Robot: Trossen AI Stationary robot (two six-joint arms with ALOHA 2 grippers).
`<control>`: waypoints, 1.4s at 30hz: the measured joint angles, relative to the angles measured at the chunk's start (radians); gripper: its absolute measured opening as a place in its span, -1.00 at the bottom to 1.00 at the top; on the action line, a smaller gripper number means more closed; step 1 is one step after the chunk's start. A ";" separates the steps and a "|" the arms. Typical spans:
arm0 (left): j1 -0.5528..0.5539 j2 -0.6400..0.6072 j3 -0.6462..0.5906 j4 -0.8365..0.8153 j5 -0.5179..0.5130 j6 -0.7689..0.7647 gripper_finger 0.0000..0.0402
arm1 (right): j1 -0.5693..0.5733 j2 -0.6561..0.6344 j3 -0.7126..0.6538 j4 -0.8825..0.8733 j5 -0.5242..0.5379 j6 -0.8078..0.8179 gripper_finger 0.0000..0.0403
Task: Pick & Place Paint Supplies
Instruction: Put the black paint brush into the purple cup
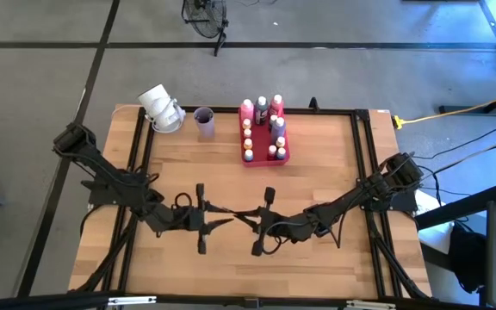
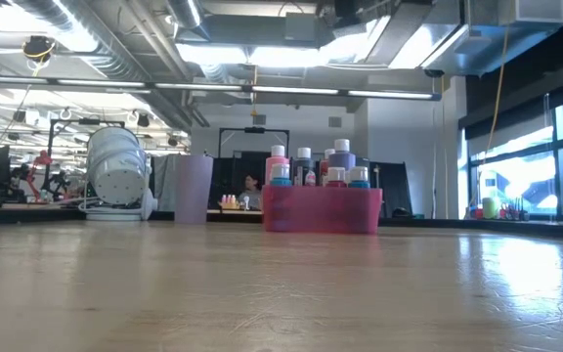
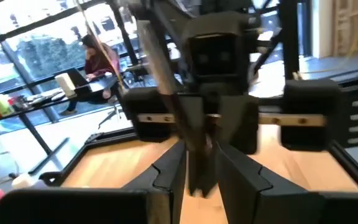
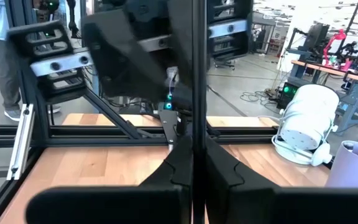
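Note:
Over the middle of the table my two grippers meet tip to tip, the left gripper (image 1: 227, 220) coming from the left and the right gripper (image 1: 243, 215) from the right. Only the right is shut on one thin dark paintbrush (image 3: 166, 81) (image 4: 197, 74), held above the wood. Several light-capped paint bottles (image 1: 275, 120) (image 2: 306, 166) stand in the pink-red tray (image 1: 284, 158) (image 2: 321, 210) at the far middle. The low view shows neither arm. My left gripper (image 3: 197, 165) has the paintbrush's shaft (image 3: 194, 146) between its two part-open fingers, coming level from the table's left and lying across it. The brush slants up out of the fingers, clear of the table. My right gripper (image 4: 194, 152) pinches the same brush's thin shaft (image 4: 197, 127) between its shut fingers, level from the table's right and across it. The brush rises straight out of the fingers, lifted clear. Which end each gripper is at, I cannot tell.
A lilac cup (image 1: 204, 120) (image 2: 192, 188) stands left of the tray, and a white round object (image 1: 162, 108) (image 2: 115, 166) lies at the far left. A black frame (image 1: 231, 110) runs around the table. Bare wood lies under and in front of the grippers.

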 joint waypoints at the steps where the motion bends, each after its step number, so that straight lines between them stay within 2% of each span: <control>1: 0.007 0.000 0.000 0.006 0.000 0.000 -0.60 | 0.000 0.000 0.000 -0.001 0.000 0.000 -0.93; 8: 0.047 0.000 0.000 0.051 0.087 -0.001 -0.62 | 0.000 0.000 0.000 -0.015 -0.001 0.000 -0.93; 16: 0.067 0.000 0.000 0.073 0.094 0.020 -0.63 | 0.000 0.000 0.000 -0.027 0.001 0.002 -0.93; 25: 0.066 0.000 0.000 0.072 0.109 0.040 -0.91 | -0.002 0.000 0.000 -0.044 0.000 -0.009 -0.93; 27: 0.066 0.000 0.000 0.072 0.116 0.039 -0.92 | -0.002 0.000 0.000 -0.046 -0.004 -0.015 -0.93; 30: 0.066 0.000 0.000 0.068 0.121 0.049 -0.92 | -0.002 0.000 0.000 -0.046 -0.003 -0.018 -0.81; 34: 0.066 0.000 0.000 0.062 0.100 0.057 -0.92 | 0.001 0.000 0.000 -0.055 0.023 -0.020 -0.51; 36: 0.060 -0.001 0.000 0.056 0.067 0.060 -0.92 | 0.007 0.000 0.000 -0.067 0.053 -0.022 -0.35; 38: 0.047 -0.014 0.000 0.021 -0.018 0.097 -0.92 | 0.021 0.000 0.000 -0.070 0.121 -0.022 -0.19; 42: 0.030 -0.096 0.000 -0.123 -0.386 0.206 -0.92 | 0.060 0.000 0.000 -0.070 0.244 -0.002 0.07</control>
